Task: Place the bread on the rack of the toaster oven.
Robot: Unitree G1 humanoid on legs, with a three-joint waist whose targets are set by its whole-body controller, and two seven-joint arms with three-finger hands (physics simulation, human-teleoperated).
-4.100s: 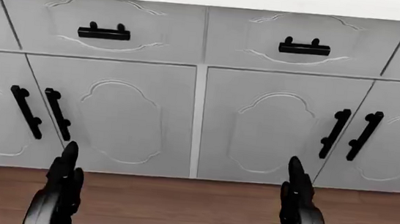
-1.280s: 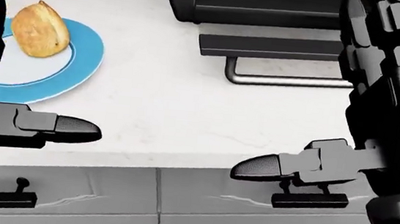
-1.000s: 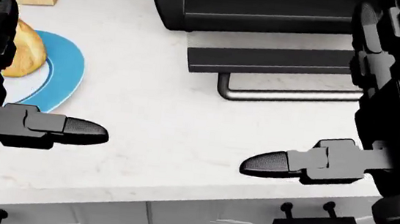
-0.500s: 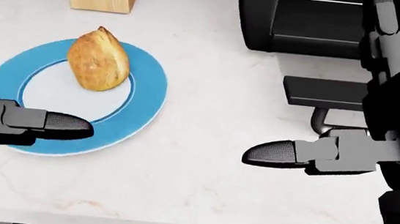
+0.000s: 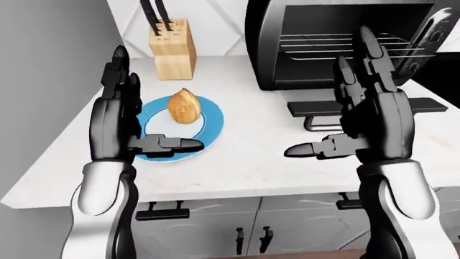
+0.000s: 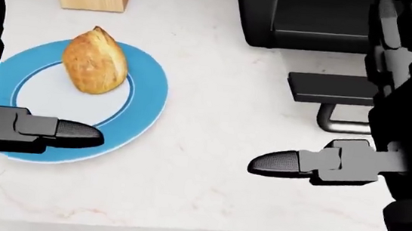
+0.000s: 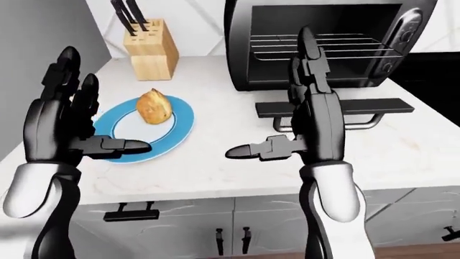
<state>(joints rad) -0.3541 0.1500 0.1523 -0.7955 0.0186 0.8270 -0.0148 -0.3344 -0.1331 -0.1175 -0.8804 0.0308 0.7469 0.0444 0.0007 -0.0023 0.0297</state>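
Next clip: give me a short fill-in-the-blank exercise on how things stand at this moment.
1. The bread sits on a ____ plate.
2. The toaster oven has its door ____.
3. Both the left hand and the right hand are ____, holding nothing.
4. The knife block stands above the plate, left of the ____.

Missing words: blue; open; open; toaster oven

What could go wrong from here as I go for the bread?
1. The bread stands on end on a plate; a side nudge from the open left hand could tip or roll it.
2. The oven door lies open in the path to the rack; the right hand may clip it.
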